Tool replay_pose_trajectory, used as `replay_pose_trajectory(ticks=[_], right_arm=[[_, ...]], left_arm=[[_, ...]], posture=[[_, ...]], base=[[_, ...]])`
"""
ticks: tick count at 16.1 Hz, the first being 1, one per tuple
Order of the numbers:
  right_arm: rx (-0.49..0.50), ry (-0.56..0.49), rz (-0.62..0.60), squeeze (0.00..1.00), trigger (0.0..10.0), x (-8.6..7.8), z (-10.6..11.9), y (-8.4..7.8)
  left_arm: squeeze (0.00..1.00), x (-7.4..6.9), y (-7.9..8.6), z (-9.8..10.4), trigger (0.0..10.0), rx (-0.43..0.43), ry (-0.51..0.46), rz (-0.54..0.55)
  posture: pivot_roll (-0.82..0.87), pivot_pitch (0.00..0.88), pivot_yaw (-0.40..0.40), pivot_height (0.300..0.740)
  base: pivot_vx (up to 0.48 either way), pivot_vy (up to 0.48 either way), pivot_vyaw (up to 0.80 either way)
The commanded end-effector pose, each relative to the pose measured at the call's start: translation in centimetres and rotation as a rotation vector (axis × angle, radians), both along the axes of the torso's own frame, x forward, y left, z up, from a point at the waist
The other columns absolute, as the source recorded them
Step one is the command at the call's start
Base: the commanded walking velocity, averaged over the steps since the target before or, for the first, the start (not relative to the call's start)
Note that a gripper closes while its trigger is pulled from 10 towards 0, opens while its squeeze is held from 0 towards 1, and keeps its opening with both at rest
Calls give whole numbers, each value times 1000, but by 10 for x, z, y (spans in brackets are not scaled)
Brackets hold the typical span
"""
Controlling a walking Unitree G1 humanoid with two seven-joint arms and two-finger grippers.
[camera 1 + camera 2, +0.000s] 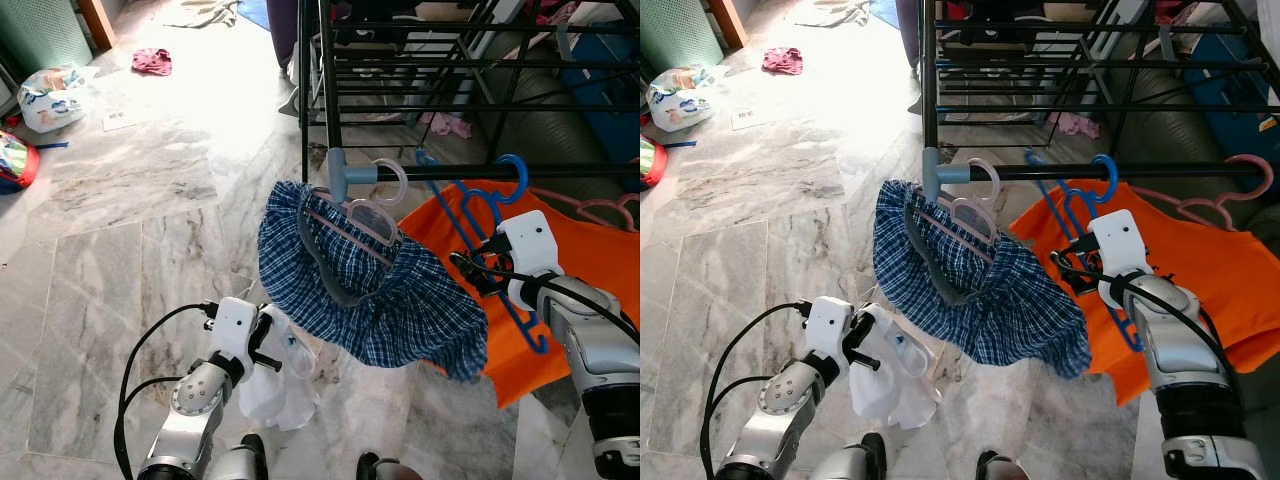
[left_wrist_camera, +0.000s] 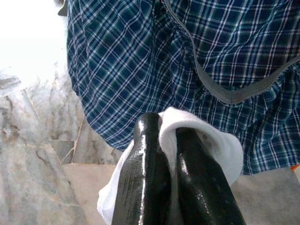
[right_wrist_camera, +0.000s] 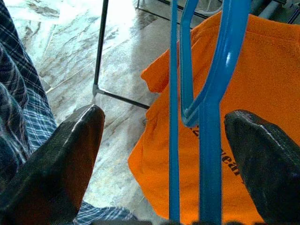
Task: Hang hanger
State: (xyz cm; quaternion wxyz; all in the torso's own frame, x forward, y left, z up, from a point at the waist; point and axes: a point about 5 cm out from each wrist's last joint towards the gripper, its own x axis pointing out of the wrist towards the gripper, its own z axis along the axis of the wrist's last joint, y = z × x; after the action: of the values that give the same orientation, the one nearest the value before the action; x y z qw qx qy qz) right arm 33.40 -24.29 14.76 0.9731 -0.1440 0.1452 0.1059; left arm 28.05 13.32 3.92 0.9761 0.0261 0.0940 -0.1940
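A blue hanger [image 1: 497,215] hangs by its hook from the black rail [image 1: 470,172] of the drying rack, empty, in front of an orange shirt [image 1: 520,330]. My right gripper [image 3: 164,159] is open, its fingers [image 3: 61,164] standing on either side of the blue hanger [image 3: 206,117] without gripping it. Next to it on the rail, a pink hanger [image 1: 365,205] holds blue plaid shorts [image 1: 370,290]. Low at the left, my left gripper [image 1: 272,352] is shut on a white cloth [image 1: 275,390], and the plaid shorts [image 2: 164,56] hang just beyond its fingers [image 2: 145,178].
The black drying rack [image 1: 400,60] stands ahead with more rails and clothes behind. Another pink hanger [image 1: 600,210] sits on the rail at the right. On the marble floor lie a red cloth [image 1: 152,61], a plastic bag [image 1: 50,95] and a paper [image 1: 120,118].
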Motion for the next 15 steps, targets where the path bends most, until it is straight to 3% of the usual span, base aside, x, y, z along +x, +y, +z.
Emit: replay_pose_trajectory(ticks=[1, 2, 3, 4, 5, 6, 7, 9, 10, 15], right_arm=[[-4, -1, -28, 0, 10000, -1, 0, -6], [2, -3, -36, 0, 10000, 0, -1, -5], [13, -5, -37, 0, 6314, 2, -2, -3], [20, -6, -42, 0, 0, 4, -3, -1], [22, -5, -44, 0, 0, 6, -4, 1], [28, -9, -54, 0, 745, 9, -5, 4], [27, -12, -55, 0, 2157, 10, -5, 6], [24, -21, -63, 0, 7686, 13, -4, 8], [23, -34, -60, 0, 10000, 16, -3, 12], [16, -49, -96, 0, 10000, 18, -4, 12]], left_arm=[[0, -2, -3, -4, 10000, 6, 17, -9], [0, -2, -3, -4, 10000, 6, 19, -10], [0, -3, -3, -4, 10000, 7, 21, -12], [0, -3, -3, -4, 10000, 8, 22, -13], [0, -3, -3, -5, 10000, 9, 23, -14], [0, -3, -3, -5, 10000, 9, 24, -13], [0, -3, -3, -4, 10000, 9, 23, -13], [0, -3, -4, -5, 10000, 9, 25, -13], [0, -3, -5, -5, 10000, 12, 28, -16], [0, -2, -5, -5, 10000, 15, 28, -19]], posture=[[40, 233, -19, 740], [41, 233, -18, 740], [42, 232, -17, 740], [42, 232, -17, 740], [44, 233, -17, 740], [44, 232, -17, 740], [46, 231, -18, 740], [47, 231, -18, 740], [47, 231, -18, 740], [48, 228, -15, 740]], base=[[0, 0, 0], [0, 0, 0], [0, 0, 0], [0, 0, 0], [0, 0, 0], [0, 0, 0], [0, 0, 0], [0, 0, 0], [0, 0, 0], [0, 0, 0]])
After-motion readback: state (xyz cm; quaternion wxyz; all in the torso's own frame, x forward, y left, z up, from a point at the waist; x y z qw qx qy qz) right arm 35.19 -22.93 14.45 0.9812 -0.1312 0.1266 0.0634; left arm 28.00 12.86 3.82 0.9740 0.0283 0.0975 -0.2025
